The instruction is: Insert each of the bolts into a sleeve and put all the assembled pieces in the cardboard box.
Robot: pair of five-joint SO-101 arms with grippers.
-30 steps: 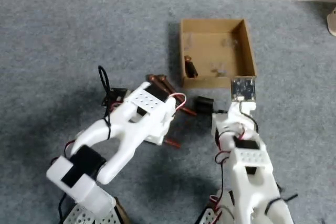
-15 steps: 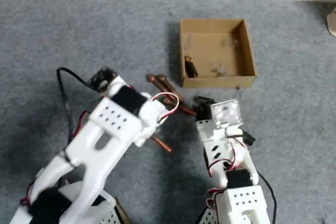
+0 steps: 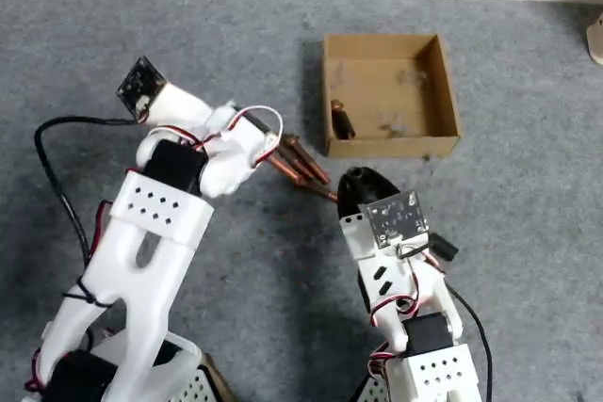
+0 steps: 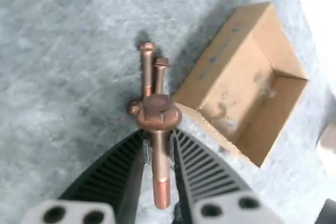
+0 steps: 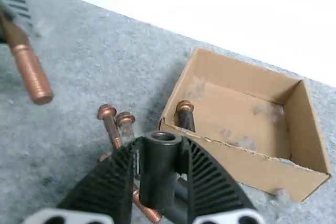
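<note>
My left gripper (image 4: pixel 158 136) is shut on a copper bolt (image 4: pixel 159 171), held off the carpet with its head outward. In the high view the left gripper (image 3: pixel 267 145) hangs just left of the loose bolts (image 3: pixel 303 163) lying on the carpet. My right gripper (image 5: pixel 161 145) is shut on a black sleeve (image 5: pixel 159 169), standing upright with its open end up. From above, the right gripper (image 3: pixel 356 187) sits just below the bolts and the cardboard box (image 3: pixel 391 146). One assembled piece (image 3: pixel 341 121) lies in the box's left side.
The loose bolts (image 4: pixel 149 74) lie beside the box's (image 4: pixel 220 72) left front corner. Grey carpet stretches free to the left and right of both arms. A pale object (image 3: pixel 595 40) sits at the far right edge.
The left arm picked a bolt off the carpet and swung up and forward. The right arm moved up and a little to the left, now holding the black sleeve raised.
</note>
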